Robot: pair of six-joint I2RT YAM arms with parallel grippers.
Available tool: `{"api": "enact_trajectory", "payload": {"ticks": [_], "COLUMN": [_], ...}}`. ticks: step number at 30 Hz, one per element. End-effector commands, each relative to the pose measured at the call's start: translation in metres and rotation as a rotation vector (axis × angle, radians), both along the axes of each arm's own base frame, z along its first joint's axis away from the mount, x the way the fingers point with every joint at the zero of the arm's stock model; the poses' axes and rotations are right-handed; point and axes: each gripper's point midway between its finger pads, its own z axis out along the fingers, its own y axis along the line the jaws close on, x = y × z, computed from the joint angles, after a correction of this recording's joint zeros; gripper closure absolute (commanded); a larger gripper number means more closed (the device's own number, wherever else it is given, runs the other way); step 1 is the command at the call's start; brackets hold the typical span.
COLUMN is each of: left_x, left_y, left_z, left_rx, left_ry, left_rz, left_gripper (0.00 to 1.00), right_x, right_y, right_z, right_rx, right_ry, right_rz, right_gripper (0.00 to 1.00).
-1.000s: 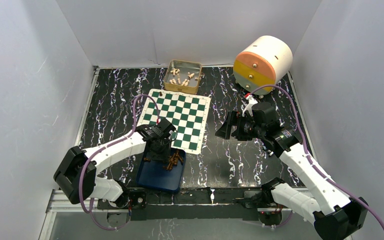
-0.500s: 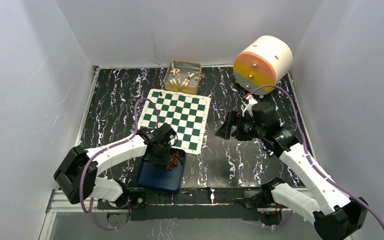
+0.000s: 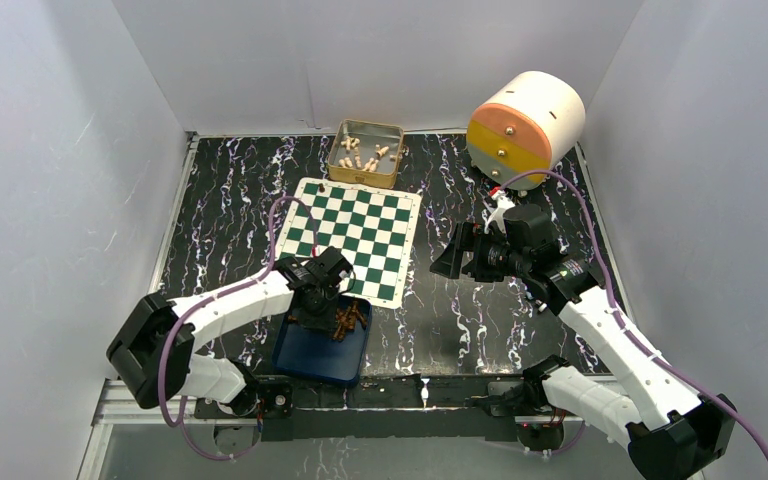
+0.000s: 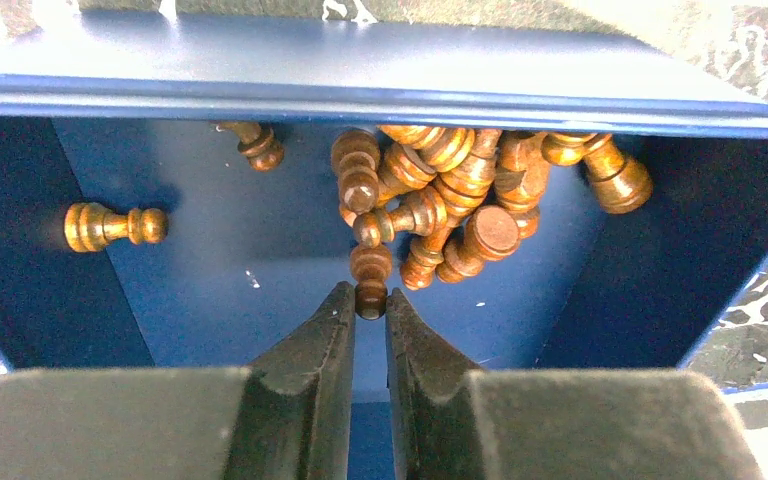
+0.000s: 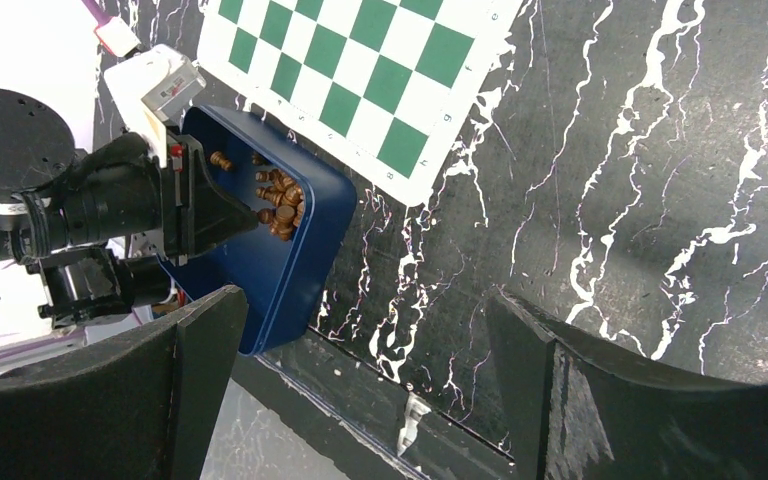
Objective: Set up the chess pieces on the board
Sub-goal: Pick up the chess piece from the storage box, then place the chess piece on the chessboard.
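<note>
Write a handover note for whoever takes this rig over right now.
Left claw: closed around one dark-brown wooden chess piece lying in the blue rectangular tray.
Right claw: open, empty, above the black marbled table.
Remaining dark-brown pieces: heaped in that tray.
Green-and-white checkered chess mat: one small dark piece on it, near the back left corner.
Done: little.
To do: lift this piece, place it, then the others.

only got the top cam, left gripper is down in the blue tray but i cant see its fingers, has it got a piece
Observer: The left wrist view shows the left gripper pinched on the end of one dark piece at the near edge of the pile.
Operator: any strays
Observer: One pawn lies on its side alone, well apart from the pile, on the blue tray floor.
Operator: right gripper
Observer: The right gripper is wide open with nothing between its fingers.
</note>
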Motion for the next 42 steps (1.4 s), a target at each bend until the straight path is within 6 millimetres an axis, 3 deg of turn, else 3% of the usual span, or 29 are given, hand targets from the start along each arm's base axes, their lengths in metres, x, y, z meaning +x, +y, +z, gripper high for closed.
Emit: {"api": "enact_trajectory", "payload": {"ticks": [1,6,10,14,19,23,29,36,42], "left_x": [0.013,0.029,0.054,0.093,0.152,0.204,0.274,0.322,0.349], "left_y": [-0.005,-0.017,-0.025,-0.034,-0.020,-0.003,0.021,0.034,0.035], "left_z": [0.029,0.066,0.099,0.128,0.144,0.142,0.109,0.077,0.064], "left_rx": [-0.028,-0.064,-0.047,-0.047,-0.015,-0.004,-0.036,-0.022,-0.033], "left_ry": [-0.075,-0.138,-0.207,-0.270,-0.287,-0.312,-0.288,-0.268,-0.269], "left_rz": [0.017,0.016,-0.006,-0.021,0.032,0.099,0.199,0.219,0.221], "left_gripper": [0.94,0.96,0.94,0.93,0.93,0.94,0.96,0.94,0.92], "right_x": [-0.001,0.012,0.012,0.005,0.001,0.000,0.003,0.008,0.013], "right_y": [0.005,-0.006,-0.003,0.001,-0.002,-0.003,-0.003,0.001,0.005], "right_z": [0.006,0.010,0.017,0.019,0.016,0.018,0.016,0.019,0.023], "right_rx": [0.035,-0.046,-0.048,-0.009,-0.006,-0.031,-0.024,-0.014,-0.011], "right_ry": [-0.015,-0.064,-0.068,-0.061,-0.077,-0.073,-0.093,-0.087,-0.090], "right_rz": [0.010,-0.028,0.004,0.023,0.025,0.045,0.035,0.036,0.033], "right_gripper": [0.01,0.01,0.01,0.01,0.01,0.01,0.01,0.01,0.01]}}
